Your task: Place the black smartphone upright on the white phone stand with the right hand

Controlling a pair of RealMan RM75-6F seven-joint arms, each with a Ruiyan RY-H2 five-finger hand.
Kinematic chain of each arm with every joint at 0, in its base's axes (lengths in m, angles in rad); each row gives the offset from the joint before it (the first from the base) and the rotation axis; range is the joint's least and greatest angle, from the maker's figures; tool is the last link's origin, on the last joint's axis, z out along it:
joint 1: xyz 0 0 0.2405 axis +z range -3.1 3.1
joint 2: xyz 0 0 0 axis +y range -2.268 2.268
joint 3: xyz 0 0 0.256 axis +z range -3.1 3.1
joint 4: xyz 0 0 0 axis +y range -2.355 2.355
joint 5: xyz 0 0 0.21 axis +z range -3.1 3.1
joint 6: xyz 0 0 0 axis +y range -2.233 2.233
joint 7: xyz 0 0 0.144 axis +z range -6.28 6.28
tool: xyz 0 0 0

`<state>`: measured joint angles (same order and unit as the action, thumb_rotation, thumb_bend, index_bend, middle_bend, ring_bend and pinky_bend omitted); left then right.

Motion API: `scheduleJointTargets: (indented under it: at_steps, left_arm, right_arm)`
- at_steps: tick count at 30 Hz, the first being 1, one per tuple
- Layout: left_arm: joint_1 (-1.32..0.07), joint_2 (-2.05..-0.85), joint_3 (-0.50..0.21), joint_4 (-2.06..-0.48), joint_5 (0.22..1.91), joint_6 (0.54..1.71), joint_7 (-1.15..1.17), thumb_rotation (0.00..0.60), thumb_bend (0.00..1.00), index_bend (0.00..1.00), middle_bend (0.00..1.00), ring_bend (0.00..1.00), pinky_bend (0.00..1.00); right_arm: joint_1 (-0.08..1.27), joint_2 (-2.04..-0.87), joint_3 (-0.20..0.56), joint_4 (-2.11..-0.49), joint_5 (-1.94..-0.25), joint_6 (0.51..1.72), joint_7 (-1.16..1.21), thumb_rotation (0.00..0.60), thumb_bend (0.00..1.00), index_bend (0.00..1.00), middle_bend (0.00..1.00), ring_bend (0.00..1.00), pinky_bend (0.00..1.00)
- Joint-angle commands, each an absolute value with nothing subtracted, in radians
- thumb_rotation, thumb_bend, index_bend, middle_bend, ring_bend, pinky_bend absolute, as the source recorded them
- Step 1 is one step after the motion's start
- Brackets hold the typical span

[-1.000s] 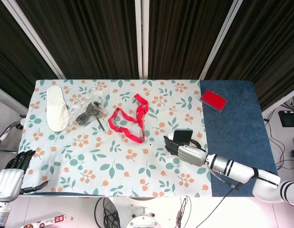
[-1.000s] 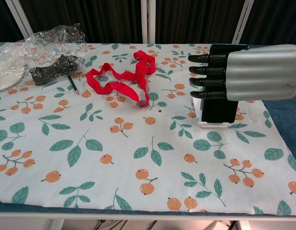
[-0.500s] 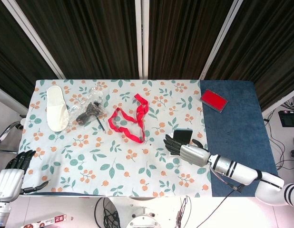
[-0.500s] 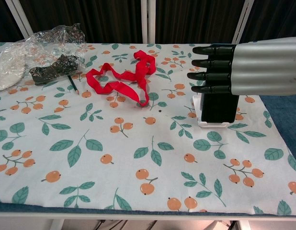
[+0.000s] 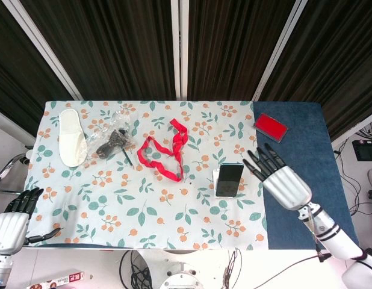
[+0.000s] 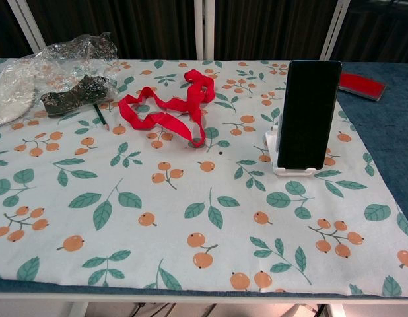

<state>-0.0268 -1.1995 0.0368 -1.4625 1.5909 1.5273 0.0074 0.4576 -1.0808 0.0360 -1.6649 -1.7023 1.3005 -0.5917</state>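
The black smartphone (image 6: 309, 113) stands upright in the white phone stand (image 6: 278, 155), leaning back a little, its lower edge caught in the stand's front lip. By the look of it the placing is done. The phone is a stiff, thin slab with a glossy glass face, probably slippery and easy to tip; any further handling would best be by its two long edges, above the lip, not by pushing on the screen. The stand looks light and could slide on the cloth.

The right hand (image 5: 282, 180) hovers just beside the phone on the blue strip, fingers spread, holding nothing. The left hand (image 5: 12, 223) hangs off the bench's near left corner, fingers apart, also without a load.

The bench (image 5: 192, 235) wears a leaf-and-berry cloth, smooth and flat. Well apart lie a red ribbon (image 5: 165, 153), a crinkled plastic bag (image 5: 111, 135), a white slipper (image 5: 70, 143) and a red card (image 5: 270, 127). Dark curtains close off the back.
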Motion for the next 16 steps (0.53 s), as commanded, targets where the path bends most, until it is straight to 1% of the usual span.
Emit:
scheduleJointTargets:
  at_steps: [1, 4, 7, 11, 16]
  left_arm:
    - [-0.028, -1.193, 0.033, -1.477, 1.592, 1.531, 0.020, 0.259, 0.02, 0.07, 0.08, 0.08, 0.21]
    - [-0.030, -1.190, 0.025, -1.484, 1.594, 1.541, 0.037, 0.261, 0.02, 0.07, 0.08, 0.08, 0.21]
    - [-0.032, -1.197, 0.017, -1.480, 1.596, 1.550, 0.050, 0.262, 0.02, 0.07, 0.08, 0.08, 0.21]
    - [-0.039, -1.197, 0.010, -1.481, 1.599, 1.552, 0.057, 0.257, 0.02, 0.07, 0.08, 0.08, 0.21]
    - [-0.043, -1.199, 0.005, -1.483, 1.597, 1.553, 0.056, 0.257, 0.02, 0.07, 0.08, 0.08, 0.21]
  right_arm:
    - [0.247, -1.044, -0.035, -1.696, -1.468, 1.366, -0.183, 0.600, 0.16, 0.00, 0.00, 0.00, 0.00]
    - [0.179, -1.084, -0.060, -1.632, -1.424, 1.383, -0.053, 0.600, 0.16, 0.00, 0.00, 0.00, 0.00]
    - [0.136, -1.134, -0.066, -1.541, -1.402, 1.387, 0.057, 0.600, 0.16, 0.00, 0.00, 0.00, 0.00]
    - [0.109, -1.181, -0.051, -1.451, -1.405, 1.417, 0.104, 0.600, 0.16, 0.00, 0.00, 0.00, 0.00]
    - [0.096, -1.210, -0.026, -1.414, -1.427, 1.456, 0.107, 0.600, 0.17, 0.00, 0.00, 0.00, 0.00]
